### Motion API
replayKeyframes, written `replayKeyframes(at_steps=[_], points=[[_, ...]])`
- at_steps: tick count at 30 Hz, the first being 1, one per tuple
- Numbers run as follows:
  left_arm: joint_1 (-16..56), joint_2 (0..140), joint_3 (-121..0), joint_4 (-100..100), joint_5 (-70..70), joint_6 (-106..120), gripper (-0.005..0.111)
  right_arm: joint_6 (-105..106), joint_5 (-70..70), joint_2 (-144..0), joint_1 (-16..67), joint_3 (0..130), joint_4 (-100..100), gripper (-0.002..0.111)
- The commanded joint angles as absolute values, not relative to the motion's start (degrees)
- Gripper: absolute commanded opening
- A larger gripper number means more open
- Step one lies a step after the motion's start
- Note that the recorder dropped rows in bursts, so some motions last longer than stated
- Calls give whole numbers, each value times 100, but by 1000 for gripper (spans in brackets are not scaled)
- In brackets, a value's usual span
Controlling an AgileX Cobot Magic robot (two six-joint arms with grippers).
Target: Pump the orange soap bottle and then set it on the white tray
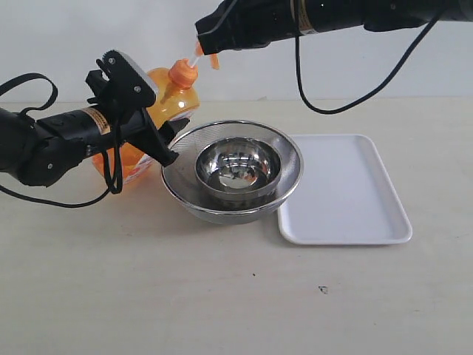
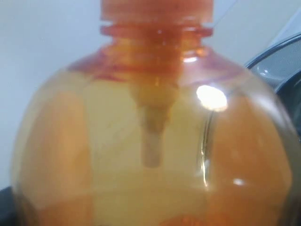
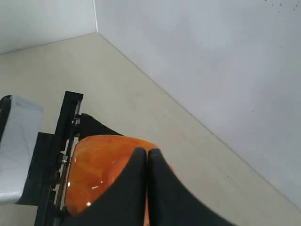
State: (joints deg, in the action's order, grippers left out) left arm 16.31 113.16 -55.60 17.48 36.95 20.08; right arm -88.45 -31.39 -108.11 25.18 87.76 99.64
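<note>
The orange soap bottle [image 1: 174, 100] leans toward the steel bowl, off to the left of it. My left gripper [image 1: 170, 140] is shut on its body. In the left wrist view the bottle [image 2: 150, 141] fills the frame and hides the fingers. Its orange pump head and white stem [image 1: 194, 59] rise to my right gripper [image 1: 201, 48], which is shut and sits on top of the pump. In the right wrist view the shut black fingertips [image 3: 136, 157] lie over the orange bottle [image 3: 96, 165]. The white tray [image 1: 347, 192] lies flat to the right of the bowl, with nothing on it.
A round steel bowl [image 1: 238, 166] sits inside a mesh strainer [image 1: 292, 159] between the bottle and the tray, touching the tray's left edge. A black cable [image 1: 347, 103] hangs from the right arm. A white wall runs behind the table.
</note>
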Motion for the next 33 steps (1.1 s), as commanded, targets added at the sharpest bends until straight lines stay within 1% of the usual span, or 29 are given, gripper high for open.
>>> replayKeyframes(at_steps=[1, 19, 33], points=[[1668, 11246, -5603, 1781, 3908, 1971, 5, -8864, -3251, -10869, 2520, 8744, 9995, 0], [1668, 11246, -5603, 1781, 3918, 1971, 5, -8994, -3325, -10878, 2520, 8736, 9995, 0], [1668, 11246, -5603, 1781, 3907, 1958, 5, -9029, -3564, -11178, 2520, 8736, 9995, 0]])
